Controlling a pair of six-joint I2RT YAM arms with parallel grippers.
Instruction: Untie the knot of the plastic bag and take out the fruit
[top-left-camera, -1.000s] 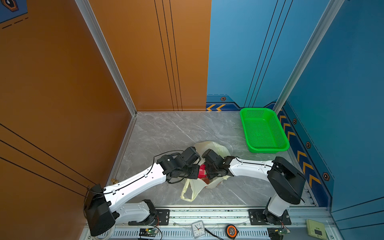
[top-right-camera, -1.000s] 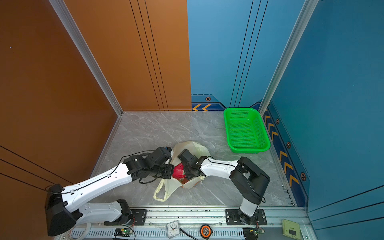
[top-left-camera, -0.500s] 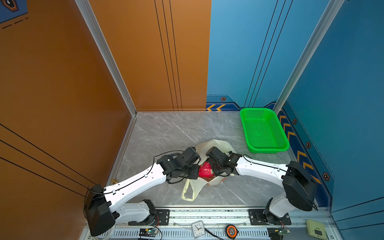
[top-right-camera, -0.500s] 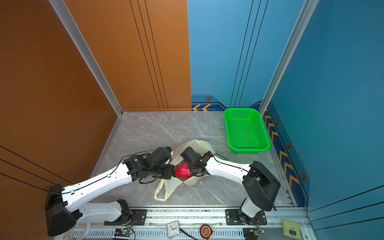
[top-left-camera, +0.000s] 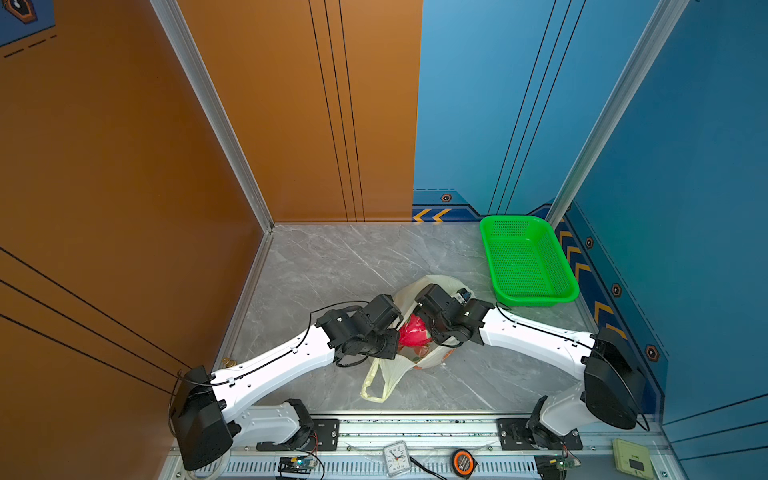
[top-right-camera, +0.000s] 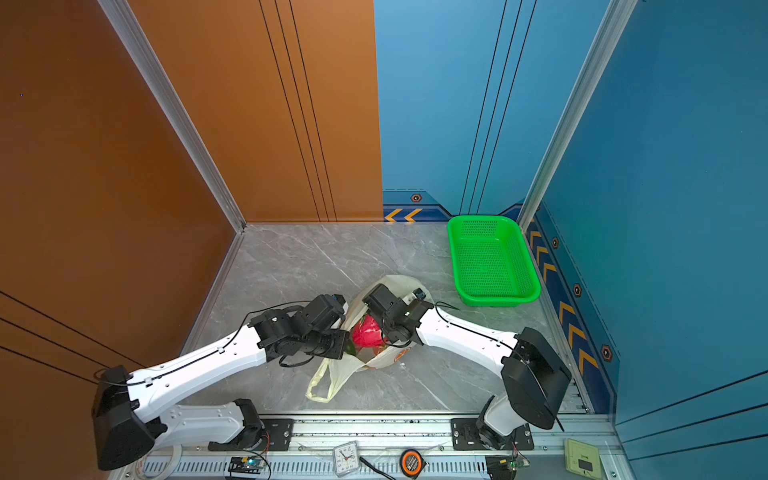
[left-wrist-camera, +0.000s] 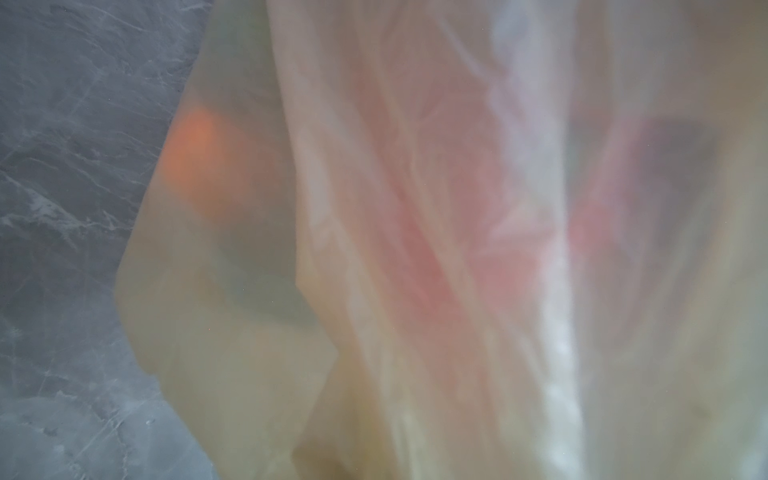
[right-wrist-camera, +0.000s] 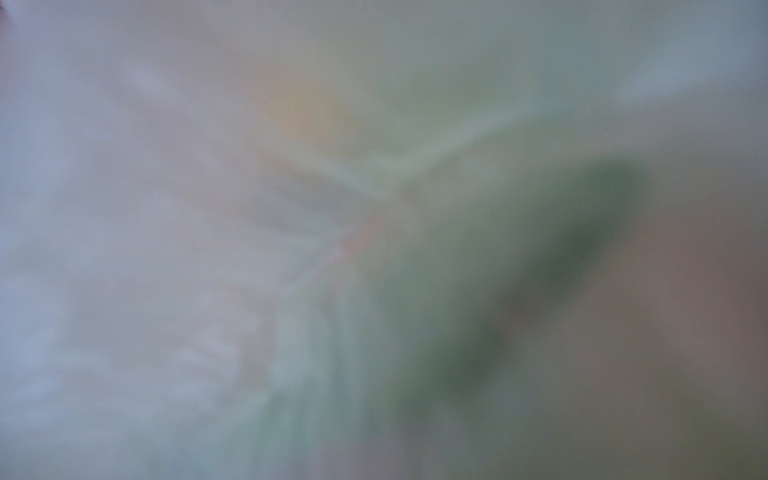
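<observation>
At the near edge of the grey table (top-left-camera: 332, 266) I see the plastic bag (top-left-camera: 384, 376) gaping, my left gripper (top-left-camera: 386, 347) clenched at its rim, the pink dragon fruit (top-left-camera: 413, 334) beside my right gripper (top-left-camera: 434, 330), whose grip I cannot tell, and the green basket (top-left-camera: 536, 297) beyond.

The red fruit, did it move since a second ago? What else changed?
Yes. The right arm's elbow swung outward, the right gripper drew slightly toward the back wall, and more of the red dragon fruit now shows out of the plastic bag. Whether it is gripped is hidden. The left gripper and green basket stayed put.
</observation>
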